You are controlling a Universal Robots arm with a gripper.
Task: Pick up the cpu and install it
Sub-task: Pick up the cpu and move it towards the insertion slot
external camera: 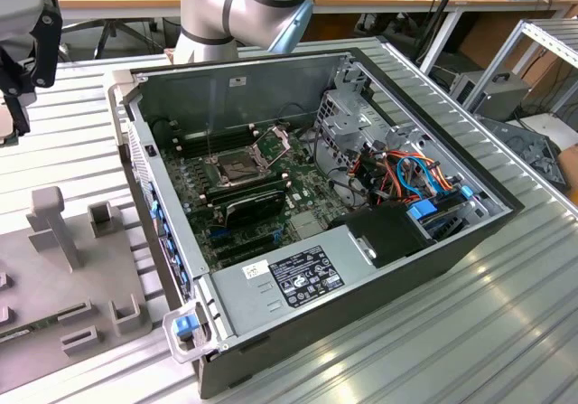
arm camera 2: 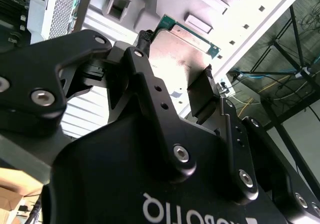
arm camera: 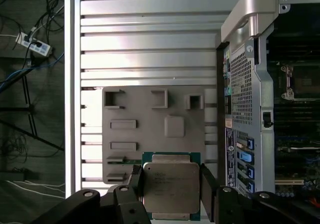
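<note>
- The end effector is clamped on the cpu, gripping two opposite edges.
- In the exterior view, the socket lies around four o'clock from it.

The exterior view stands off to one side, looking down at a slant over the open computer case on the ribbed worktop. The first wrist view stares straight down from high up. The second wrist view sits close behind the jaws. Both wrist views share the cpu nipped in the jaws and the grey fixture plate.
</note>
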